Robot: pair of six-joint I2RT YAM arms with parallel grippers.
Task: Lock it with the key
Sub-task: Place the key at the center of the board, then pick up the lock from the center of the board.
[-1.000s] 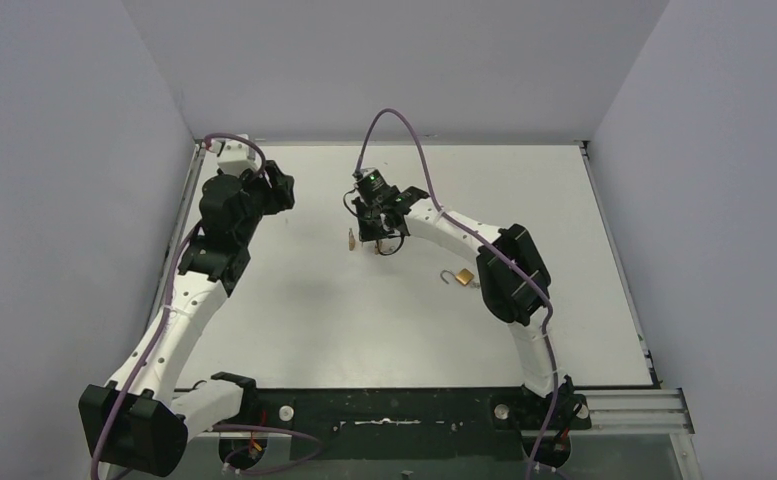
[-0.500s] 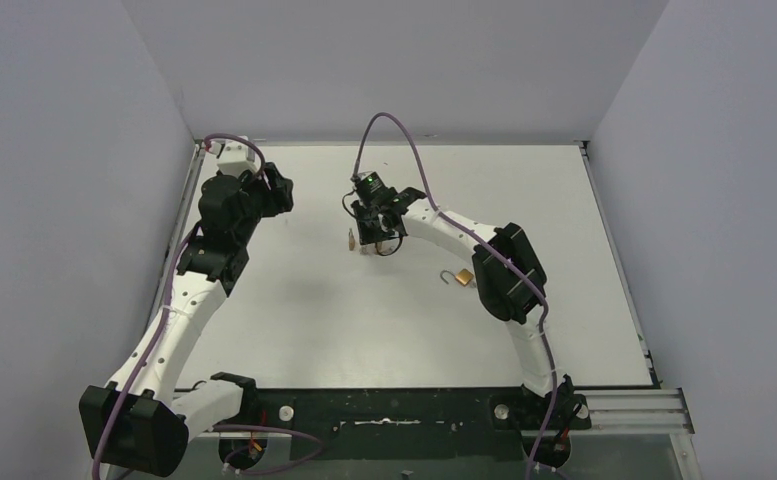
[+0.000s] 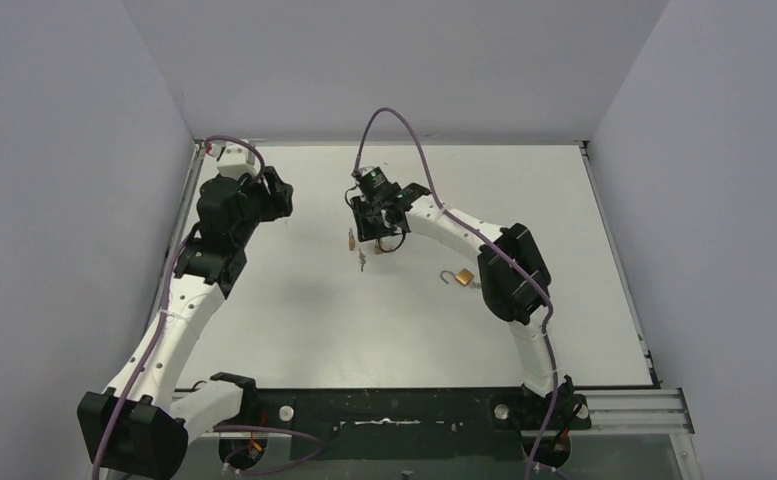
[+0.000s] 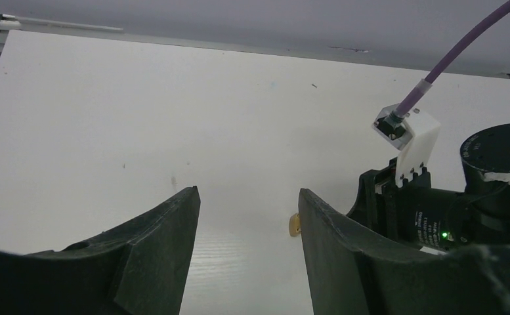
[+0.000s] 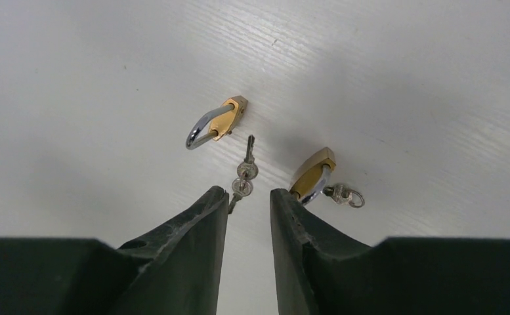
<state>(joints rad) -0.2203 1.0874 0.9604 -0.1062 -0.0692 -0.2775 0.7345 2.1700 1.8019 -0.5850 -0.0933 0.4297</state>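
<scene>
Dropped since last frame: small silver key (image 5: 246, 169), beside brass padlock (image 5: 216, 121). Right gripper (image 5: 249, 194) narrowly parted, left gripper (image 4: 247, 197) half-open. Light, slippery; grasp bow.

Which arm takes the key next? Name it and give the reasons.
Right. The right gripper hovers right at the key, jaws slightly apart; the left gripper is open too, but off at the far left of the table.

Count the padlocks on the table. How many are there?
3. The first padlock and second padlock lie either side of the keys, in front of the right gripper; the third padlock lies beside the right arm's elbow. Others may be hidden.
</scene>
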